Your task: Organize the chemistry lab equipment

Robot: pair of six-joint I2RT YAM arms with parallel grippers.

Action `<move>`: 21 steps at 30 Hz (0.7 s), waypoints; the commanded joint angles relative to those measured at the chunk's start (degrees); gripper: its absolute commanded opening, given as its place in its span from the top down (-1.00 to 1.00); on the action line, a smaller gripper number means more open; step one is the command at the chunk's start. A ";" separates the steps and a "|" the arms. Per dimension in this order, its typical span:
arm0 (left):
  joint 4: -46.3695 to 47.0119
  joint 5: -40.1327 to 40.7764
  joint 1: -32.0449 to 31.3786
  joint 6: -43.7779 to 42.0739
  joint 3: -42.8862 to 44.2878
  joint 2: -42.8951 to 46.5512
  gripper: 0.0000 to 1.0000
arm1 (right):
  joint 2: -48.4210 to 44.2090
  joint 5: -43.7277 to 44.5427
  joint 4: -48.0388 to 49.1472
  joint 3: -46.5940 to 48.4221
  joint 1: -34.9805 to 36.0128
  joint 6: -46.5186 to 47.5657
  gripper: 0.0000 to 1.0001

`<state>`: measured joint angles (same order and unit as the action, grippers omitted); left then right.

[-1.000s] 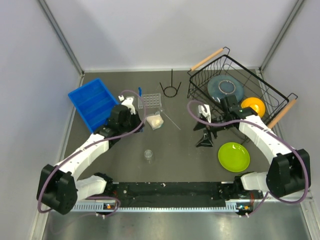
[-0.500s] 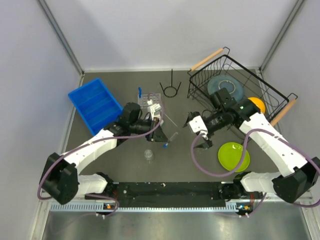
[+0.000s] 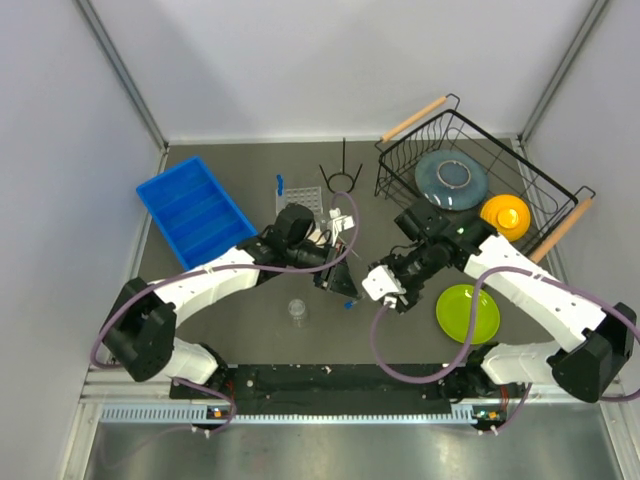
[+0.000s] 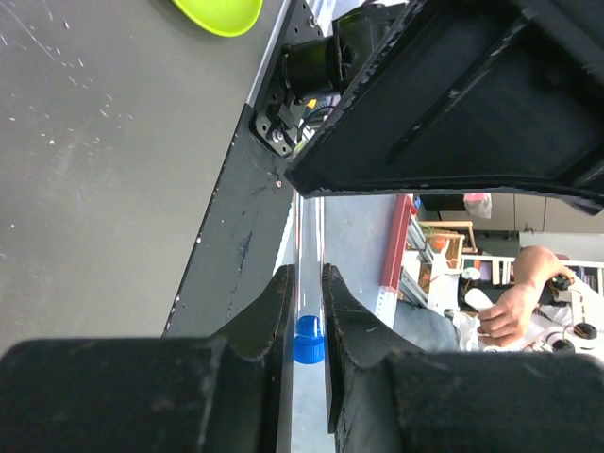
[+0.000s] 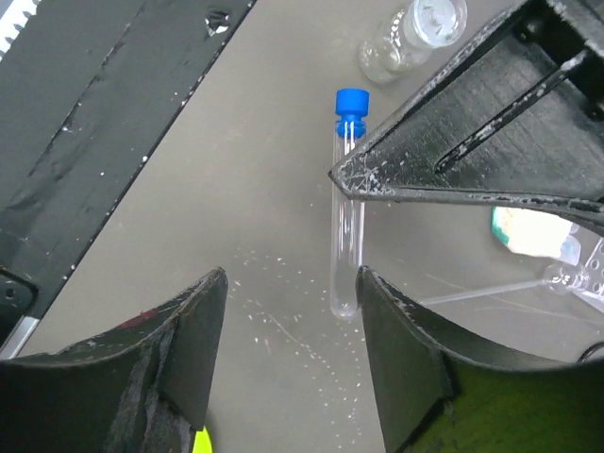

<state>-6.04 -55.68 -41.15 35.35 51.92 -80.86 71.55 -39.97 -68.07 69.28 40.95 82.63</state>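
Note:
My left gripper (image 3: 338,284) is shut on a clear tube with a blue cap (image 3: 349,300) and holds it above the middle of the table. In the left wrist view the tube (image 4: 308,340) runs between my closed fingers (image 4: 269,311). My right gripper (image 3: 368,292) is open just right of it; in the right wrist view the tube (image 5: 346,226) hangs close to my right finger (image 5: 415,359), untouched. The small clear cup (image 3: 297,309) stands near the front. The grid rack (image 3: 300,198) holds another tube (image 3: 280,185). The ring stand (image 3: 341,178) is behind it. The cream-filled piece (image 5: 533,231) shows under the left arm.
A blue tray (image 3: 195,205) lies at the back left. The black wire dish basket (image 3: 545,185) at the back right holds a grey plate (image 3: 452,178) and an orange bowl (image 3: 505,213). A green plate (image 3: 467,312) lies at the front right. A thin clear rod (image 5: 481,288) lies on the table.
My left arm has carried the capped tube from the rack area rightward to the table's middle. My right arm has swung left from the basket to meet it, jaws open.

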 commanded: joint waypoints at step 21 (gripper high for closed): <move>14.56 0.04 -1.13 9.46 -4.11 2.19 0.80 | 0.79 2.00 7.52 -3.53 4.14 -8.45 0.63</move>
<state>-0.38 -55.59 -42.30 42.02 49.08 -82.17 72.05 -35.83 -61.63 66.35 44.14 76.20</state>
